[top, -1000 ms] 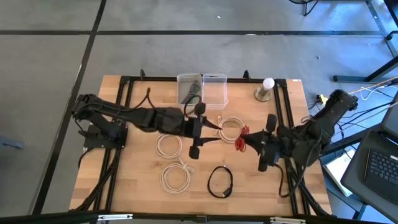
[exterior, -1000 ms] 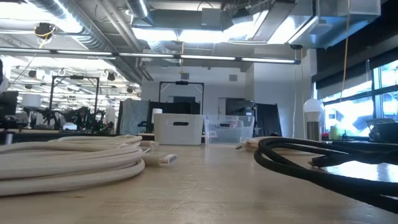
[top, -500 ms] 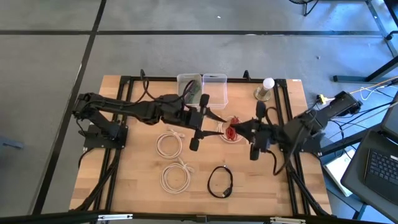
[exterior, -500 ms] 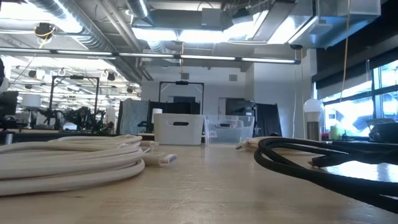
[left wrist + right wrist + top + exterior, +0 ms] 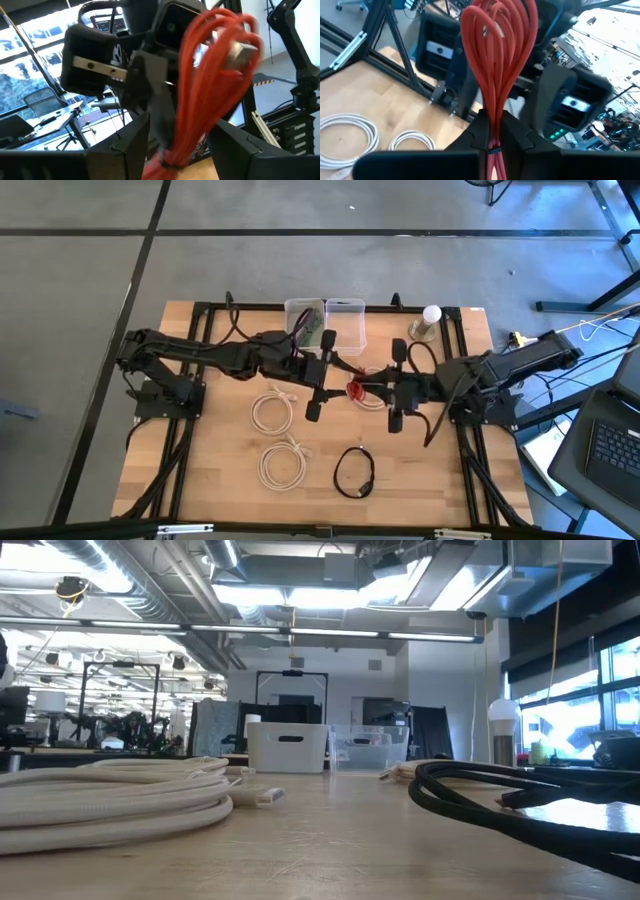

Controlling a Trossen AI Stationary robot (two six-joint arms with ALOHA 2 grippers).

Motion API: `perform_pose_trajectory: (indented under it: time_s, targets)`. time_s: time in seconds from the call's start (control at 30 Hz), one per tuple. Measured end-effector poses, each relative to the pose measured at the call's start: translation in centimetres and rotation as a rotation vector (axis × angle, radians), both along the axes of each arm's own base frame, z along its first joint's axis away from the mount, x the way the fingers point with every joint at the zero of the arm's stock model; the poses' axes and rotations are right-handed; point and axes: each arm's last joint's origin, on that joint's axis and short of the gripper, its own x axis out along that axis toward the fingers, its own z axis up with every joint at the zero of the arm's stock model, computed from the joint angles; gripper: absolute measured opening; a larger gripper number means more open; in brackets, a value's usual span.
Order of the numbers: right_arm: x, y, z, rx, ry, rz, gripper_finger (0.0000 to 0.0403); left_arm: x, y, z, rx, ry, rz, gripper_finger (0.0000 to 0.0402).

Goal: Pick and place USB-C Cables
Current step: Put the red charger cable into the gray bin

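Note:
The red cable bundle [image 5: 355,390] hangs in mid-air between both grippers over the table's middle. My right gripper [image 5: 370,389] is shut on it, reaching in from the right. My left gripper [image 5: 338,383] faces it from the left and is open; in the left wrist view the red bundle [image 5: 200,85] stands between its two fingers [image 5: 131,145] without plainly touching them. White coils [image 5: 270,412] [image 5: 283,463] [image 5: 375,380] and a black coil [image 5: 354,472] lie flat on the wood. Neither gripper shows in the low view. My right gripper pinches the red bundle at its gathered lower end [image 5: 493,131] between its two fingers [image 5: 479,131]. It comes level from the table's right. The bundle is lifted clear of the table, and its loops fan out beyond the fingertips toward my left gripper.
Two clear bins [image 5: 305,323] [image 5: 345,325] stand at the far edge, a green cable in the left one. A white ball-topped object [image 5: 428,323] stands far right. Black frame rails [image 5: 200,360] run along both sides. Bare wood lies near the front edge.
My right gripper has carried the red bundle toward the table's left and a little toward the far edge, up to my left gripper. My left gripper shifted slightly toward the far edge early on, then stayed. The coils on the table have not moved.

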Motion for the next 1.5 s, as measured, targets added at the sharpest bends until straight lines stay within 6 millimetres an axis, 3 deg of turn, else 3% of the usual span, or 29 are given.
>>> perform_pose_trajectory:
  time_s: [0.2,0.43,0.53,0.8,0.97,1.13,1.23,1.33,1.5]
  targets:
    - [0.5,-0.3,-0.4,0.000,0.015,-0.015,0.0023,0.0,0.0,0.0,0.024,-0.012,0.006,0.0163]
    - [0.5,-0.3,-0.3,0.006,0.012,-0.017,0.0019,-0.1,0.1,0.2,0.072,-0.026,0.029,0.0034]
    - [0.5,-0.4,-0.3,0.003,0.012,-0.038,0.0023,-0.1,0.3,0.2,0.077,-0.024,0.039,0.0031]
    - [0.2,-0.1,-0.8,-0.103,0.052,-0.127,0.0167,0.0,0.4,0.0,0.077,-0.003,0.080,0.0025]
    - [-1.0,0.5,-0.7,-0.187,0.067,-0.296,0.0239,-0.2,1.1,-1.1,0.089,0.129,0.207,0.0022]
    - [-2.7,0.7,-1.8,-0.350,0.149,-0.583,0.0264,-0.6,3.2,-2.5,0.057,0.289,0.413,0.0022]
    - [-3.7,0.9,-2.5,-0.351,0.138,-0.684,0.0266,-1.0,5.2,-3.2,-0.005,0.366,0.533,0.0022]
    - [-4.3,1.0,-3.2,-0.281,0.121,-0.703,0.0267,-1.5,8.2,-3.8,-0.096,0.412,0.645,0.0022]
    - [-5.3,0.6,-4.3,-0.199,0.140,-0.712,0.0267,-2.9,14.8,-4.9,-0.324,0.428,0.865,0.0022]
